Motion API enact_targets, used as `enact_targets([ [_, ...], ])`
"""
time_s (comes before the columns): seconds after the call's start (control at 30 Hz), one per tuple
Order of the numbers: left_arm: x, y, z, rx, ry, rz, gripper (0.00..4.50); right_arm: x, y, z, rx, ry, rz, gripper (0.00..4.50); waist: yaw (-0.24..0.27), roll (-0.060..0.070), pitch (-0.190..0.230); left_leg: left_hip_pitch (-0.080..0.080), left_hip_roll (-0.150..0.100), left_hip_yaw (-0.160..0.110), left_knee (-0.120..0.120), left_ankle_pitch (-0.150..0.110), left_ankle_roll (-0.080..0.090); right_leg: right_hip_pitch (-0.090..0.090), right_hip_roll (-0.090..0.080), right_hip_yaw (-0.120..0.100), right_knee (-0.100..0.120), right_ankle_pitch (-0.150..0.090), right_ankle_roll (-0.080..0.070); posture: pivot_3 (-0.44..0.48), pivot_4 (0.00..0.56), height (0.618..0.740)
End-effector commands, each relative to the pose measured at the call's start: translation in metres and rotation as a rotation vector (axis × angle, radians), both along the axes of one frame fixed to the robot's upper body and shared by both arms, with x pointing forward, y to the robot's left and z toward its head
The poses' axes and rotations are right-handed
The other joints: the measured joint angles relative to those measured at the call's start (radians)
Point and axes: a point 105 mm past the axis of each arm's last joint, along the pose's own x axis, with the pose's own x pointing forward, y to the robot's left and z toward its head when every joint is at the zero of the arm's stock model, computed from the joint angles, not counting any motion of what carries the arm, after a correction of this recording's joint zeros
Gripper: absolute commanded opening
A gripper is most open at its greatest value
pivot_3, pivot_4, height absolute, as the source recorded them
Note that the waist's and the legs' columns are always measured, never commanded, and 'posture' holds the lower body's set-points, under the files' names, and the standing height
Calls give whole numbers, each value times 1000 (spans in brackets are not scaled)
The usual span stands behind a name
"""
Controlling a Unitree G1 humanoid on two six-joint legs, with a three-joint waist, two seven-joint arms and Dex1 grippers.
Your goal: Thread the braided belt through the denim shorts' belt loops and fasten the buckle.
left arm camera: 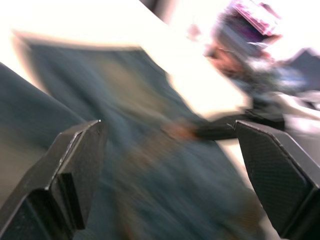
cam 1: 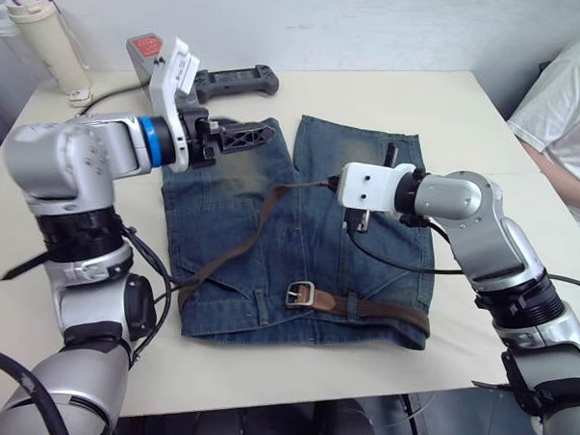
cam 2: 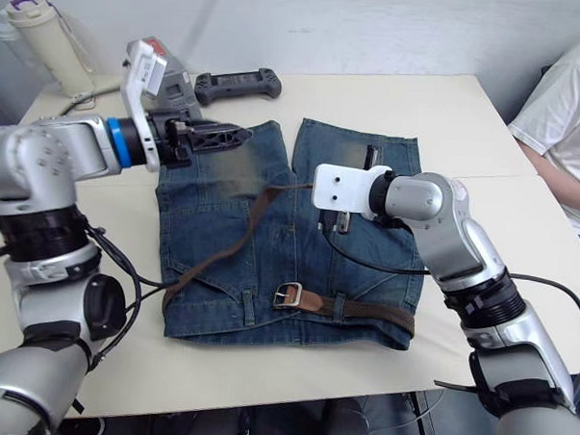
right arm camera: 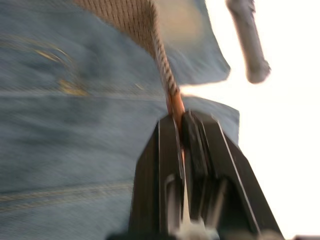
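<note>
The denim shorts (cam 1: 299,237) lie flat on the table (cam 1: 468,119), waistband toward me. The braided belt (cam 1: 239,242) runs along the waistband's right part through a belt loop (cam 1: 352,304), with the silver buckle (cam 1: 299,294) lying at the waistband's middle. From the left hip the belt rises diagonally across the shorts to my right gripper (cam 1: 332,184), which is shut on its tan end (right arm camera: 175,107) above the shorts. My left gripper (cam 1: 265,136) hovers open over the shorts' far left leg, holding nothing.
A black controller (cam 1: 233,80) and a grey device with a red label (cam 1: 148,49) lie past the shorts. A cream bottle (cam 1: 47,38) stands at the far left corner. A person in a white shirt (cam 1: 564,104) sits at the table's right side.
</note>
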Motion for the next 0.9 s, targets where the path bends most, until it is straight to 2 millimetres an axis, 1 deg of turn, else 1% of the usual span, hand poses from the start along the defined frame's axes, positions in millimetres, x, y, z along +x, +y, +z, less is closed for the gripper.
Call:
enact_targets([
  [0.03, -12, -2, -2, -40, 103, -91, 4484, 0, 0, 17, 23, -90, -7, 0, -10, 0, 0, 0, 0, 0, 0, 0, 0, 0, 0, 0, 1, 0, 0, 0, 150, 740],
  [0.1, -10, 1, -13, -44, 213, -81, 4484, -2, 3, 16, 29, -96, 7, 0, -14, 0, 0, 0, 0, -1, 0, 0, 0, 0, 0, 0, 1, 0, 0, 0, 150, 740],
  [0.23, 5, -1, -20, -127, 344, 6, 4484, -11, 11, 18, 49, -112, 60, 0, -11, 0, 0, 0, -1, -3, 1, 0, 0, 3, -1, 1, 1, 0, 0, 0, 150, 740],
  [0.3, 11, -7, -25, -174, 408, 31, 4484, -18, 17, 18, 59, -119, 96, 0, -11, 0, 0, 0, -1, -3, 1, 0, 0, 3, -1, 1, 1, 0, 0, 0, 150, 740],
  [0.37, 8, -20, -30, -227, 419, 49, 4484, -24, 20, 18, 65, -126, 121, 0, -13, 0, 0, 0, -2, -4, 1, 0, 0, 4, -1, 1, 1, 0, 0, 0, 150, 740],
  [0.43, 5, -27, -32, -257, 428, 78, 4484, -26, 21, 18, 68, -128, 126, 0, -15, 0, 0, 0, -1, -8, 0, 0, 0, 4, -1, 2, 2, 0, 0, 0, 150, 740],
  [0.47, 8, -32, -39, -280, 443, 131, 4484, -29, 23, 19, 77, -137, 141, 0, -17, 0, 0, 1, -1, -13, 0, 0, 0, 4, -1, 3, 2, 0, 0, 0, 150, 740],
  [0.53, 15, -33, -51, -333, 490, 295, 4484, -36, 25, 19, 83, -144, 163, 0, -15, 0, 0, 1, -2, -16, 1, 0, 0, 4, -1, 3, 2, 0, 0, 0, 150, 740],
  [0.57, 17, -30, -53, -363, 510, 364, 4484, -38, 25, 19, 86, -143, 167, 0, -14, 0, 0, 2, -3, -16, 2, 0, 0, 5, -1, 3, 3, 0, 0, 0, 150, 740],
  [0.67, 17, -23, -52, -407, 540, 498, 4484, -38, 20, 16, 81, -137, 154, 0, -11, -1, 0, 0, -3, -17, 2, 0, 0, 6, -1, 3, 0, 0, 0, 0, 150, 740],
  [0.73, 18, -15, -47, -460, 564, 575, 4484, -37, 16, 15, 75, -134, 141, 0, -10, 0, 0, 0, -4, -16, 3, 0, 1, 7, -1, 3, 0, 0, 0, 0, 150, 740],
  [0.9, 15, -10, -34, -567, 592, 651, 4484, -36, 11, 12, 64, -124, 123, 0, 3, -1, 0, 0, -4, -11, 3, 0, 1, 10, -1, 0, -3, 0, 0, 0, 150, 740],
])
